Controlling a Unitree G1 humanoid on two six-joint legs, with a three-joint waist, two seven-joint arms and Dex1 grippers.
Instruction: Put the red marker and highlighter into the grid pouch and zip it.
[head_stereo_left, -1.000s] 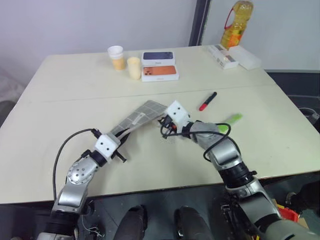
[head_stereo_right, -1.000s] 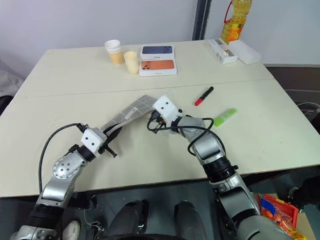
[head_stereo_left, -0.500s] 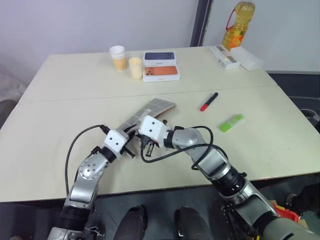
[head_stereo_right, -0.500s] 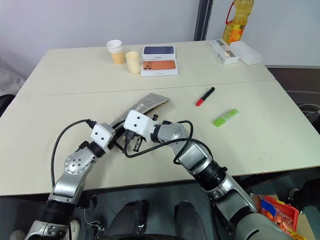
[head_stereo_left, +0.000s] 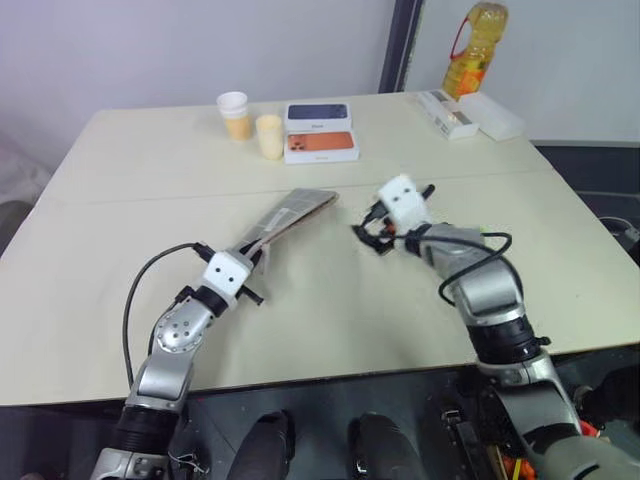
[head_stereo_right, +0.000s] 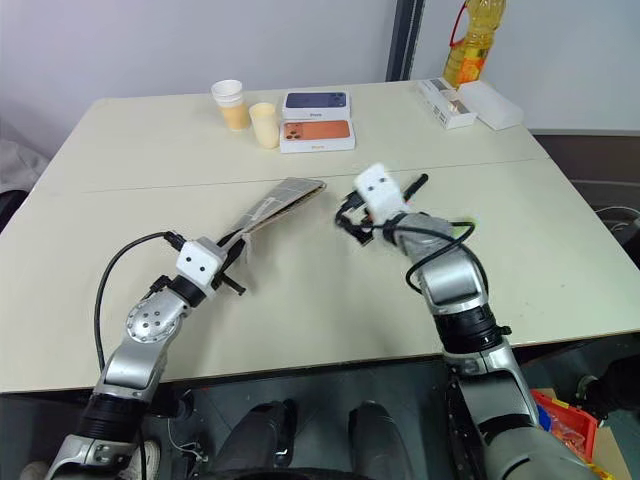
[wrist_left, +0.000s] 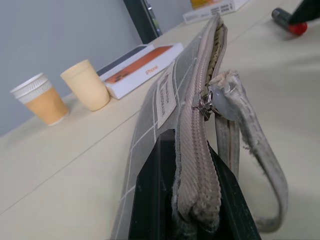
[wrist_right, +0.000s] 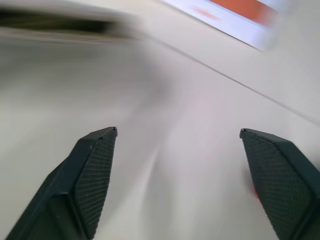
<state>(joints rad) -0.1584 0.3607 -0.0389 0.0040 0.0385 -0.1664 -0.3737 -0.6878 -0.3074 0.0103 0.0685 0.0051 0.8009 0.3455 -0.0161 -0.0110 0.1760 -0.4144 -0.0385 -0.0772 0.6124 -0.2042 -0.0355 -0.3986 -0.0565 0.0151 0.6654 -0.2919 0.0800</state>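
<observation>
Left wrist view shows the left gripper (wrist_left: 192, 200) with its two black fingers pressed together on the near end of the grid pouch (wrist_left: 170, 95), so the pouch stands on its edge and rises away from the table (head_stereo_left: 120, 230). I judge that it is held like this to keep the zipper side up and steady, so that the other arm can work on the opening and bring the pens to it. The zipper slider sits close to the held end, and a grey pull strap hangs in a loop beside it. Beyond the slider the two zipper edges seem a little apart, but I cannot tell for sure.

The pouch is flat grey fabric with white grid lines and a small white label on its side. In the left eye view it (head_stereo_left: 285, 218) lies as a long strip from the left gripper toward the table's middle.

The right gripper (wrist_right: 187, 175) is spread wide and holds nothing; it hovers over bare table, near the red marker (head_stereo_right: 414, 183), of which just the dark end shows behind the wrist. A bit of bright green at the right arm's side may be the highlighter (head_stereo_right: 468, 224). Both pens are outside the pouch.
</observation>
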